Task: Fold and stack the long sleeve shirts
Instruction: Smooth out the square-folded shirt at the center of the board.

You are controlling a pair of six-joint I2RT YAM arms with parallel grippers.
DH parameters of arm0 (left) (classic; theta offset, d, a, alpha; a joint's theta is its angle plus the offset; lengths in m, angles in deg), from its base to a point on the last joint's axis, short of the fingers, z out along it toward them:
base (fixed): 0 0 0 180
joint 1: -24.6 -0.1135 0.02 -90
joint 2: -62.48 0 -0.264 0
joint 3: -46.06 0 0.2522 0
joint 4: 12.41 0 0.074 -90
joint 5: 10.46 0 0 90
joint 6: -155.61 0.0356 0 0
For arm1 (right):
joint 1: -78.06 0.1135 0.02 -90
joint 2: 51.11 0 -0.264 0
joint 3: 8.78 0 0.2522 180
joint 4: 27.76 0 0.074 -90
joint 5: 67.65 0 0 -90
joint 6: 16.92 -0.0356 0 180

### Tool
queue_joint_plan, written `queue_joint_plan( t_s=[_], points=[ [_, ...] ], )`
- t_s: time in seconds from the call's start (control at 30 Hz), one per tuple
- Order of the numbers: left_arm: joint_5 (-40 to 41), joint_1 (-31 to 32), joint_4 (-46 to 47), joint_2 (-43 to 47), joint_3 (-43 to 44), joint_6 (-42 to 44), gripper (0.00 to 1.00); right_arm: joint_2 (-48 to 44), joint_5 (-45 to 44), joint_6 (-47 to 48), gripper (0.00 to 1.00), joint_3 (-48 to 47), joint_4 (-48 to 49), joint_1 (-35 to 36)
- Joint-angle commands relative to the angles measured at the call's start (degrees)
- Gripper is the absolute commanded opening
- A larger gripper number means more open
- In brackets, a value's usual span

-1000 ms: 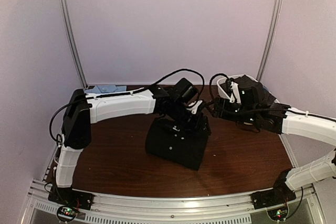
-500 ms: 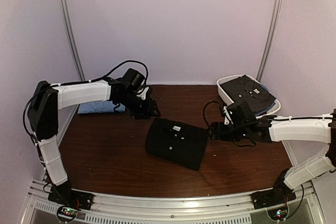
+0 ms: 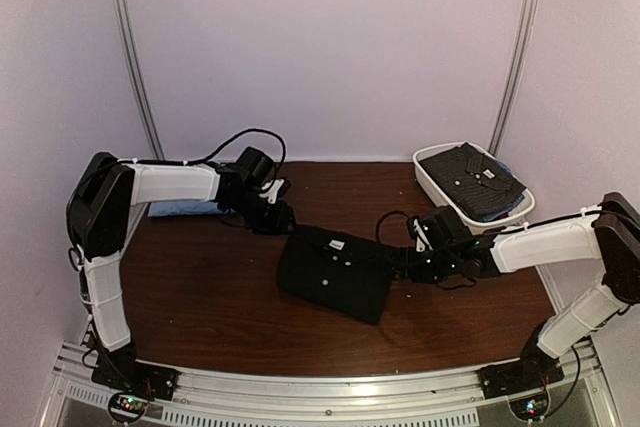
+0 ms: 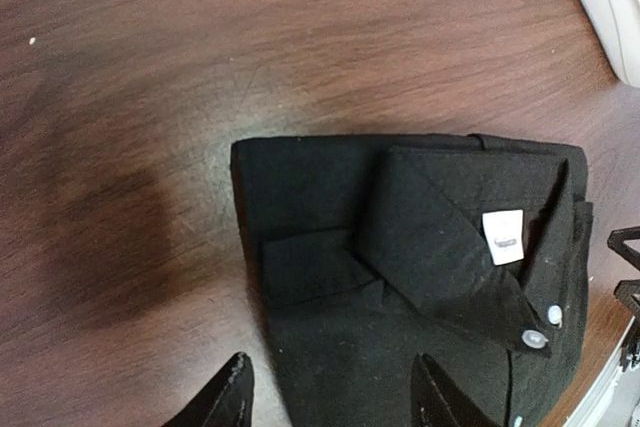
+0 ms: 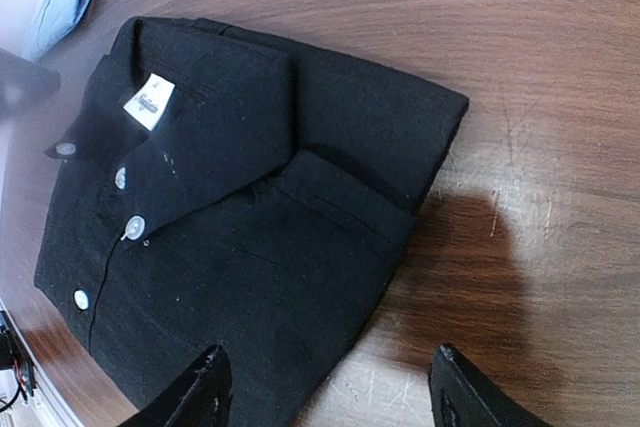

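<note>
Showing overhead only: dotted shirt [image 3: 470,173]

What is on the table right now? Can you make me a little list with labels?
black shirt: folded, middle of the table, collar and buttons facing up
blue shirt: lying at the far left
tub: white, far right, with a dark shirt inside
left fingers: open, near the black shirt's far-left corner
right fingers: open, near the black shirt's right edge
</note>
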Motion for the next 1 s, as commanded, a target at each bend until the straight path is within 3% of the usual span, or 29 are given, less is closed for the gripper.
queue_joint_plan(
  t_s=[0.0,0.67,0.83,0.97],
  points=[
    [-1.59,-0.45,3.64,-2.63,-0.58,2.95,0.55,2.37,1.26,-0.52,0.69,0.80,3.36,0.36],
    [-3.47,0.09,4.66,-5.92,-3.65,1.21,0.56,11.45,3.57,-0.52,0.64,-2.70,7.88,2.40],
    [-5.23,0.60,4.95,-6.90,-3.48,-1.13,0.46,13.74,3.96,-0.21,0.60,-4.97,8.24,2.49],
    [-7.16,0.70,4.96,-6.54,-2.68,-2.53,0.25,15.04,4.13,0.18,0.52,-7.35,8.11,2.49]
  ],
)
